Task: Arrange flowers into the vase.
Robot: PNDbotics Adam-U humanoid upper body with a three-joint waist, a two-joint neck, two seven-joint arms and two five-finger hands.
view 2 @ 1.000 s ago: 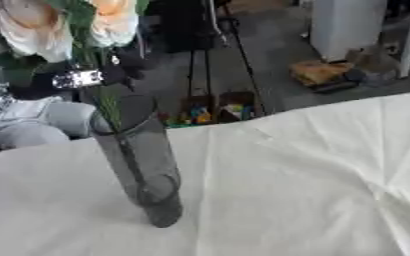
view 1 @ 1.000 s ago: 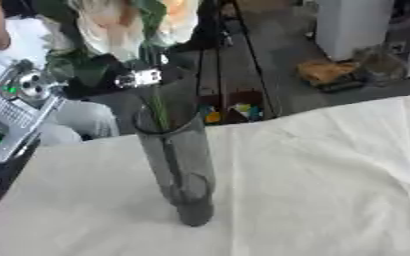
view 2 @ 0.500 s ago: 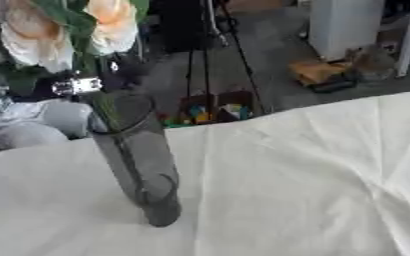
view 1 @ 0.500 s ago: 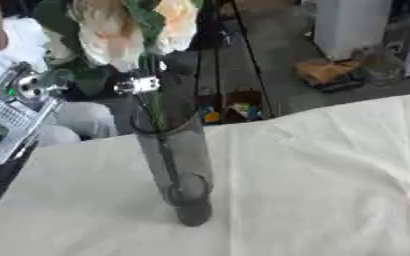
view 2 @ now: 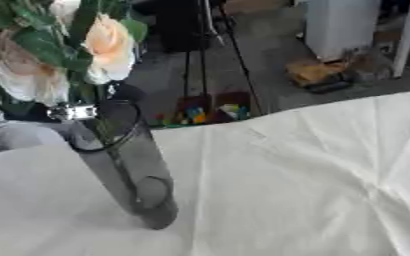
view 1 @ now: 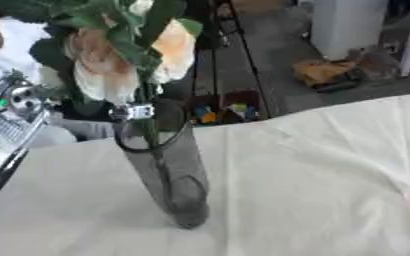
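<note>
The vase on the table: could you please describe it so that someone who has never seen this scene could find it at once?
Look at the table covered with a creased cream cloth; on its left part stands the vase. It is a tall, narrow cylinder of smoky grey see-through glass, leaning a little, with a bunch of cream and peach flowers and green leaves at its mouth. Nothing else stands on the cloth.

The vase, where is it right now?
The vase stands on the white cloth at the left of both eye views, with the flowers at its mouth and their stems reaching down inside it.
</note>
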